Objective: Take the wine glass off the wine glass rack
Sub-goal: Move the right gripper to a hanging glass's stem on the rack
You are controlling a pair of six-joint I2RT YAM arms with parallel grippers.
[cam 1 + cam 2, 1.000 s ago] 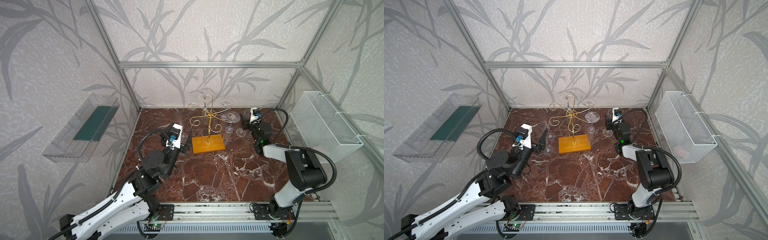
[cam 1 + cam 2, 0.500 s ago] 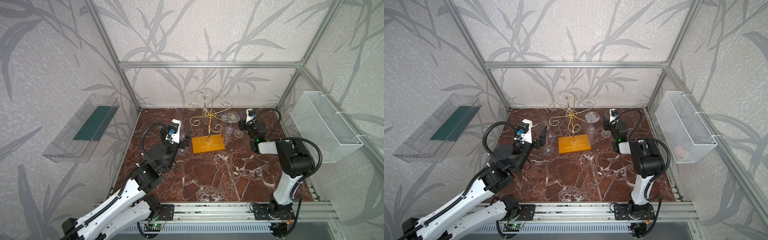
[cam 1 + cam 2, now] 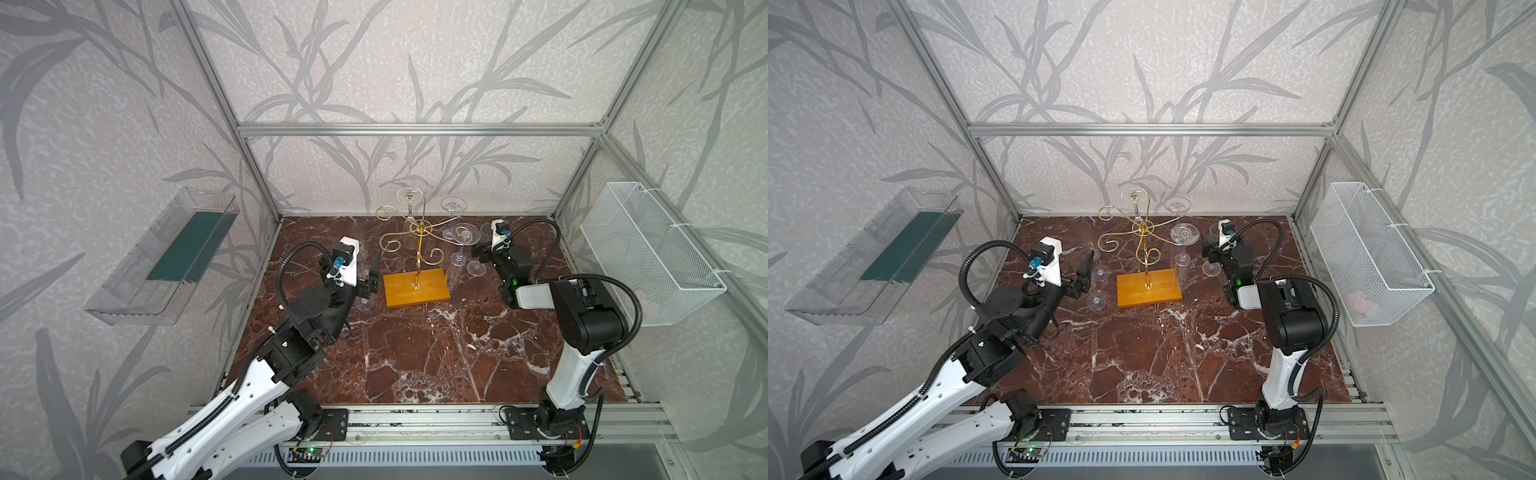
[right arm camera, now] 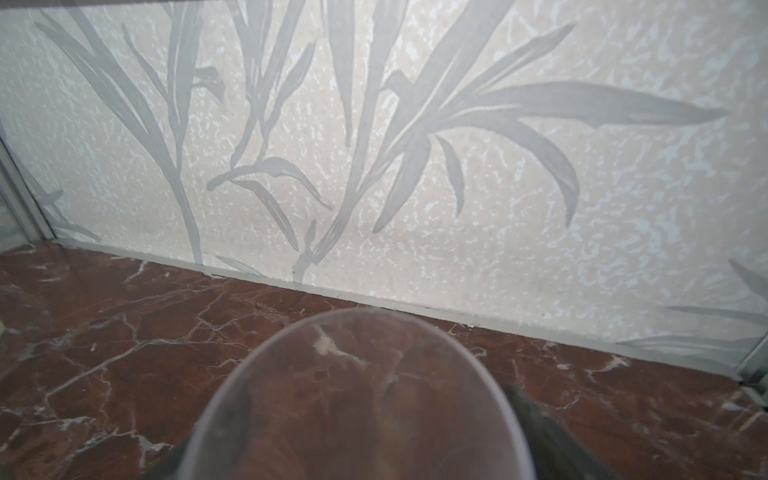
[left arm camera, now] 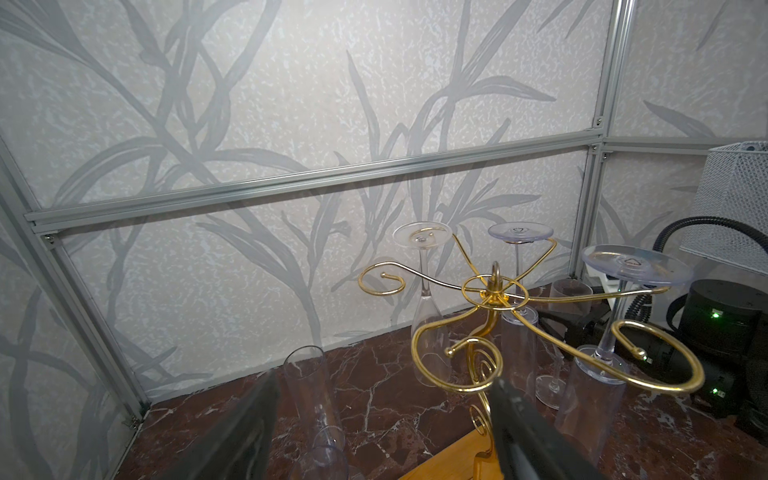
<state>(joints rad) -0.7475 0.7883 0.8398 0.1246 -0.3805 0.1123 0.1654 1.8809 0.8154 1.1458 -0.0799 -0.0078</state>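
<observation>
The rack [image 5: 494, 293] stands at 12 o'clock on the table [image 3: 415, 357]. Three wine glasses hang foot-up from it: the rear glass [image 3: 409, 196] at its 12 o'clock, the corner glass [image 3: 453, 205] at 2 and the side glass [image 3: 465, 235] at 3. My left gripper [image 5: 384, 380] is spread wide and holds nothing. Upright tall glasses stand on the table well below its fingers, and one finger appears near the rack's lowest curl. My right gripper [image 4: 380, 399] straddles a standing glass [image 4: 353, 345]; I cannot tell whether the pads press on it. Hazards: a sideways sweep of the left finger would likely hook the wire and drag the rack (it looks light), swinging all three hung glasses. A tilted retreat on the right could tip the standing glass into the side glass just beside it. Clearance: the back wall closes off 12 o'clock and the wire basket [image 3: 648, 253] overhangs 3 o'clock. Open room lies from 5 to 7 o'clock, where the table is bare.
</observation>
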